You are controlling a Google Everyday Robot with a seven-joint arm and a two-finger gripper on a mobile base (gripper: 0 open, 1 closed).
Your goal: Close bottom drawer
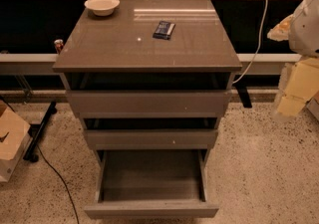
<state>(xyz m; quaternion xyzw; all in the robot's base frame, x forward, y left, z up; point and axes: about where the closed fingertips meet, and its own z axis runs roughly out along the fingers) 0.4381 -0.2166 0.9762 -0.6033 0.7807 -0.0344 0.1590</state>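
A grey-brown, glossy-topped counter point(124, 44) with three handleless drawers stands on a speckled terrazzo floor point(259, 168). The bottom drawer point(151, 211), a shallow rectangular grey-brown box with a slim flat front panel, is pulled far out toward the camera, well beyond the two above it, so that its inner floor and both side walls show. The middle grey-brown drawer point(149, 138), with a small white speck on its front, sits a little out from the frame, and the top grey-brown drawer point(148, 102) above it stands out slightly too, with a dark gap under the counter top.

On the counter, a round cream bowl point(102, 5) rests near the back left corner, and a flat dark blue packet point(164, 29) lies near the middle of the back half, well apart from the bowl.

The pale yellow and white gripper point(291, 99) hangs at the right edge of the view, beside the counter at about the height of the top drawer, well apart from the bottom drawer and touching nothing that can be seen. Whether its fingers are apart or together cannot be told.

A red can point(59, 45) stands behind the counter's left side, a cardboard box point(10, 141) lies on the floor at the left, and a white cable point(256, 34) hangs down at the back right.
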